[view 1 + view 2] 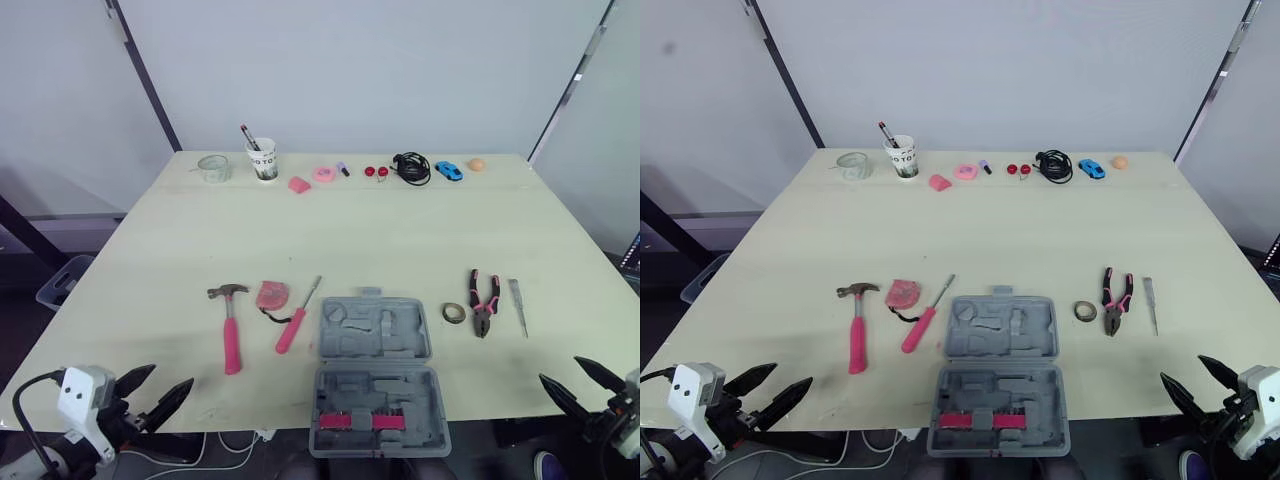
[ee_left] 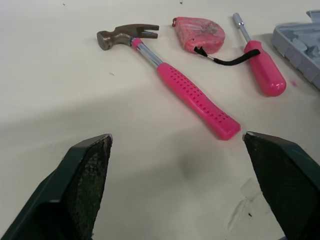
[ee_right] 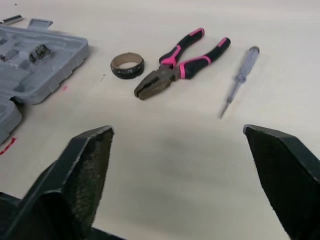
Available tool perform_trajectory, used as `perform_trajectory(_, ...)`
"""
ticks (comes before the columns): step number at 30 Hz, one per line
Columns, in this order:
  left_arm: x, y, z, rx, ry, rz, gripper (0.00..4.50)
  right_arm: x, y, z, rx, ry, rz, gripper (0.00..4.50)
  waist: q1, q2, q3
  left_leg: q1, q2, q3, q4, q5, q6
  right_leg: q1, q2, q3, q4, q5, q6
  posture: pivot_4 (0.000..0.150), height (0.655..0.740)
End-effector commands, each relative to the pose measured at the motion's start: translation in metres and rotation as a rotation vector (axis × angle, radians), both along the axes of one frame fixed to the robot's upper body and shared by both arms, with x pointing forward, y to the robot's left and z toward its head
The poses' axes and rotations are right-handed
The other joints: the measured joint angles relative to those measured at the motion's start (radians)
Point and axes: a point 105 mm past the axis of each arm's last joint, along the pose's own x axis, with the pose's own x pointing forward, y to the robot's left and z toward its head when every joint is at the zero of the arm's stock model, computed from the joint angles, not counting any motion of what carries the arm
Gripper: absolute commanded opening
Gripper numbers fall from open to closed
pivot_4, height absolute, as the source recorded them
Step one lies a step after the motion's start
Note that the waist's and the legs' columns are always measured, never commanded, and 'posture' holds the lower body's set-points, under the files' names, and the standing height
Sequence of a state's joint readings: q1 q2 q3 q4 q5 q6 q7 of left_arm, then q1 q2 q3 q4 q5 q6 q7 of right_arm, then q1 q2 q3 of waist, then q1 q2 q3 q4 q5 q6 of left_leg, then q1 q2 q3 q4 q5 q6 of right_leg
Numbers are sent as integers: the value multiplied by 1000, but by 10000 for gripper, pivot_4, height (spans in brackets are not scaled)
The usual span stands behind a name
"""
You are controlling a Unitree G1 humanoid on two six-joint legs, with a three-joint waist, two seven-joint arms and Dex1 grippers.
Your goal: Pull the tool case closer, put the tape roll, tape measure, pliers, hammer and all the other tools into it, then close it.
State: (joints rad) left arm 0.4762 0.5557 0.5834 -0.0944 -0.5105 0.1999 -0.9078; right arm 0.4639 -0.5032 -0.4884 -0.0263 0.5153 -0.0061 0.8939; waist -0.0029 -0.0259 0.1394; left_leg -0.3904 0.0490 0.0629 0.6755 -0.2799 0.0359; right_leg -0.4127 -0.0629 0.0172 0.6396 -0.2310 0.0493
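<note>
The tool case (image 1: 380, 385) lies open and flat at the near edge of the surface (image 1: 400, 240). It is grey moulded plastic in two hinged halves, and a pink strip shows in the near half.

Left of the case, from farthest to nearest, lie:
- a claw hammer (image 1: 230, 330) with a pink grip
- a pink tape measure (image 1: 271, 295) with a black loop
- a pink-handled screwdriver (image 1: 293, 325) just beside the case

Right of the case, going outward, lie:
- a dark tape roll (image 1: 454, 313)
- pink-and-black pliers (image 1: 485, 303)
- a slim clear tester screwdriver (image 1: 518, 306), outermost

None of these touches the case.

The left tool (image 1: 172, 376) hovers left of the case with its black fingers spread wide and nothing between them. The right tool (image 1: 559, 369) hovers right of the case, equally wide and empty.

The surface is pale yellow. Well beyond the case, a row runs along its far edge:
- a clear glass (image 1: 213, 168)
- a paper cup (image 1: 263, 160) holding pens
- small pink pieces (image 1: 324, 173)
- a black cable (image 1: 411, 167)
- a blue toy car (image 1: 449, 171)
- an orange ball (image 1: 477, 164)

Behind the surface stand plain white wall panels.
</note>
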Motion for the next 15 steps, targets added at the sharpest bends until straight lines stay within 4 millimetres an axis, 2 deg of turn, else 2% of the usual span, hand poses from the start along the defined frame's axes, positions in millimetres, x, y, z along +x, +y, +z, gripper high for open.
perform_trajectory(1, 0, -1, 10, 11, -41, -2, 45000, -3, -4, 12, -13, -43, -27, 44262, -1, 0, 0, 0, 0, 0, 0, 0, 0, 0, 0, 0, 0, 0, 0, 1500, 7400)
perform_trajectory(8, 9, -8, 23, 34, -73, -59, 45000, 5, 12, 20, -33, -32, 66, 44262, -3, 0, 0, 0, 0, 0, -2, 0, 0, 0, 0, 0, -1, 0, -1, 1500, 7400)
perform_trajectory(10, 12, -18, 31, 86, -98, -155, 45000, 11, 21, 19, -22, 20, 98, 44262, -3, 0, 0, 0, 0, 0, -2, 0, 0, 0, 0, 0, -1, 0, -1, 1500, 7400)
perform_trajectory(11, 12, -25, 32, 142, -107, -241, 45000, 14, 28, 23, 7, 31, 121, 44262, -3, 0, 0, 0, 0, 0, -2, 0, 0, 0, 0, -1, -2, 0, -1, 1500, 7400)
perform_trajectory(15, 22, -39, 45, 160, -161, -396, 45000, 33, 50, 52, -18, -6, 249, 44262, -1, 4, 1, 0, -1, 2, -3, 0, 0, 0, -5, -3, -2, 0, -1, 1500, 7400)
